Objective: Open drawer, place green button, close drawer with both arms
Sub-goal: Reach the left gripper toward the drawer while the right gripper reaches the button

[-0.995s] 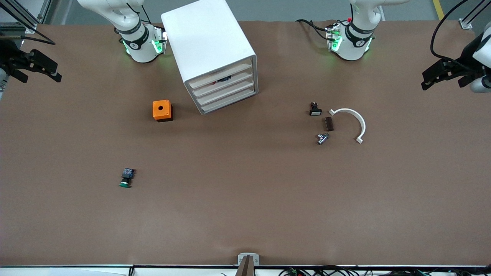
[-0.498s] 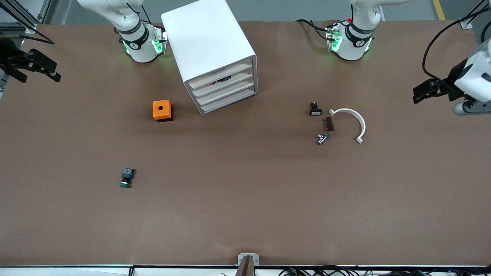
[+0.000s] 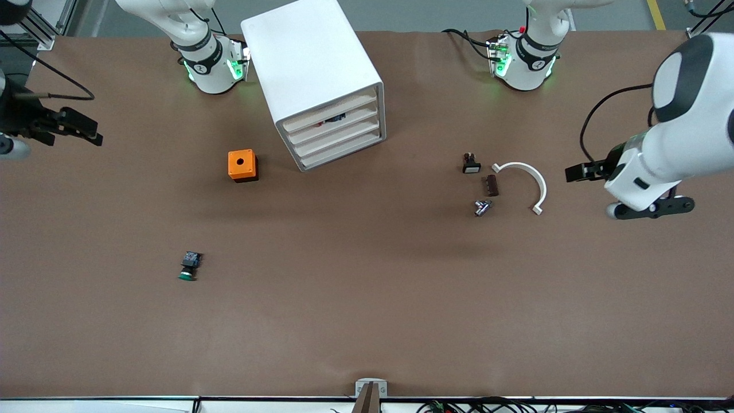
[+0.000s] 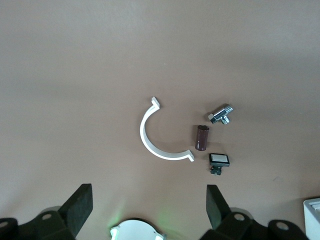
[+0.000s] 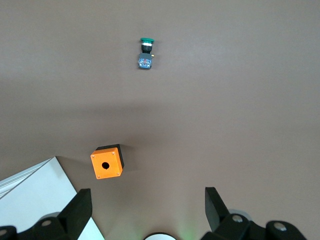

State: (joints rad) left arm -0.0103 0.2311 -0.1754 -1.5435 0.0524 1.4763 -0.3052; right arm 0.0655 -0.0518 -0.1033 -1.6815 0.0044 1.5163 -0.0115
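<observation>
The white cabinet (image 3: 321, 80) stands near the arms' bases, and its four white drawers (image 3: 335, 135) are all shut. The button (image 3: 188, 267), with a green cap and a black body, lies on the table toward the right arm's end, nearer to the front camera than the cabinet. It also shows in the right wrist view (image 5: 145, 54). My right gripper (image 3: 90, 133) hangs open and empty over the right arm's end of the table (image 5: 147, 205). My left gripper (image 3: 575, 172) is open and empty (image 4: 148, 205) over the left arm's end, beside the small parts.
An orange cube with a round hole (image 3: 242, 165) sits beside the cabinet, toward the right arm's end. A black switch with a white face (image 3: 471, 164), a brown cylinder (image 3: 492, 185), a metal fitting (image 3: 482, 207) and a white half ring (image 3: 524, 183) lie together toward the left arm's end.
My left arm has swung in from the table's end toward the half ring. My right gripper has shifted a little inward over the table. Nothing on the table has moved.
</observation>
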